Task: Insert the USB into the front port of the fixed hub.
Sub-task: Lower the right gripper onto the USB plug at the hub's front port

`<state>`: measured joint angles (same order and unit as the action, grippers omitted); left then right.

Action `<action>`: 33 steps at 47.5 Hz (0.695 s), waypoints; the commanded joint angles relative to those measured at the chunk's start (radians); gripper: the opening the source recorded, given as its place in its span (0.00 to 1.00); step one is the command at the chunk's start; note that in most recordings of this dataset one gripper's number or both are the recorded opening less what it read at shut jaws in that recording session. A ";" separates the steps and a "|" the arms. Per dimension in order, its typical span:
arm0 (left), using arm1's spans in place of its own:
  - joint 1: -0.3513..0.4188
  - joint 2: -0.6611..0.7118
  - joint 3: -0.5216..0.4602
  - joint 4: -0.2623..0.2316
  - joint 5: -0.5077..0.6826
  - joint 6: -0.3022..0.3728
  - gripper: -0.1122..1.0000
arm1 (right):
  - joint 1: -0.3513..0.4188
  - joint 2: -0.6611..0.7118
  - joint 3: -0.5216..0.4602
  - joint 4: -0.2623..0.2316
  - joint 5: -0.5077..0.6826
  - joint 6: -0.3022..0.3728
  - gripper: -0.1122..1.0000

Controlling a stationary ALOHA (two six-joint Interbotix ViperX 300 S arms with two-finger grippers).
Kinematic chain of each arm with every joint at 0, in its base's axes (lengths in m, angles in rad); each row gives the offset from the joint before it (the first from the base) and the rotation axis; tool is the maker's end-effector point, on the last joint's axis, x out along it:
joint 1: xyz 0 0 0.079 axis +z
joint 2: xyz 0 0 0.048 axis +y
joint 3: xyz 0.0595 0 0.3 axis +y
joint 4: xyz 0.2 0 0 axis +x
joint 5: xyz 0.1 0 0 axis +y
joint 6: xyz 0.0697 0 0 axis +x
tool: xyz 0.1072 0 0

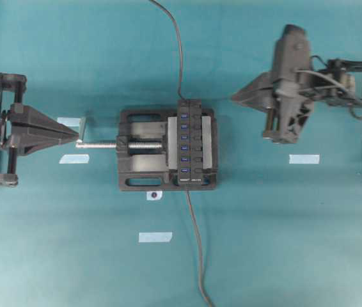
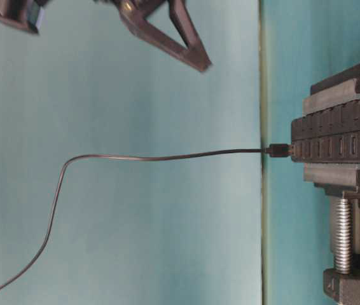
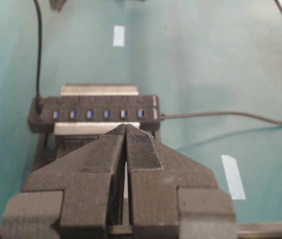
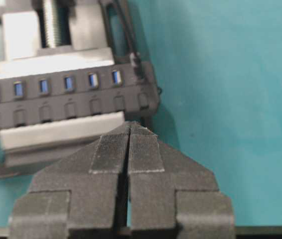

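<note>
USB plug [image 2: 278, 150] sat at the far end of the fixed hub [image 1: 190, 142], apparently already pushed into the end port. Its thin cable [image 1: 178, 45] ran away across the far side of the table [image 1: 283, 256]. The hub lay clamped in the black vise [image 1: 136, 167] in the middle of the scene, its row of blue ports facing up.

The right gripper [image 1: 235, 98] hung to the right of the hub, apart from it, with its fingers pressed together on nothing. The left gripper [image 1: 77, 133] pointed at the vise's screw handle [image 1: 98, 145] from the left, likewise pressed together and empty.

Judging by this, the insertion looked finished and only the retreat was left. To do it well, the right arm would best draw back to the right and upward, keeping well clear of the cable so that no tug loosened the plug. How deeply the plug was seated could not be told from these views, so a check at table level seemed wise.
</note>
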<state>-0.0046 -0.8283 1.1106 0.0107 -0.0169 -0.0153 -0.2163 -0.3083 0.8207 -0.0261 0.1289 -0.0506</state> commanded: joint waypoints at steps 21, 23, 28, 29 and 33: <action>-0.002 0.000 -0.028 0.002 -0.005 0.002 0.10 | -0.006 0.144 -0.106 -0.002 -0.081 -0.026 0.06; -0.002 0.002 -0.026 0.002 -0.003 0.002 0.10 | -0.006 0.161 -0.112 -0.002 -0.083 -0.028 0.06; -0.002 0.002 -0.025 0.002 -0.005 0.002 0.10 | -0.006 0.187 -0.124 -0.002 -0.087 -0.038 0.06; -0.002 0.002 -0.025 0.002 -0.005 0.002 0.10 | -0.006 0.192 -0.127 -0.002 -0.091 -0.041 0.06; -0.002 0.002 -0.025 0.002 -0.005 0.002 0.10 | -0.006 0.209 -0.137 -0.002 -0.097 -0.055 0.06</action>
<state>-0.0046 -0.8299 1.1106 0.0107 -0.0169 -0.0153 -0.2178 -0.0982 0.7148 -0.0261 0.0460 -0.0890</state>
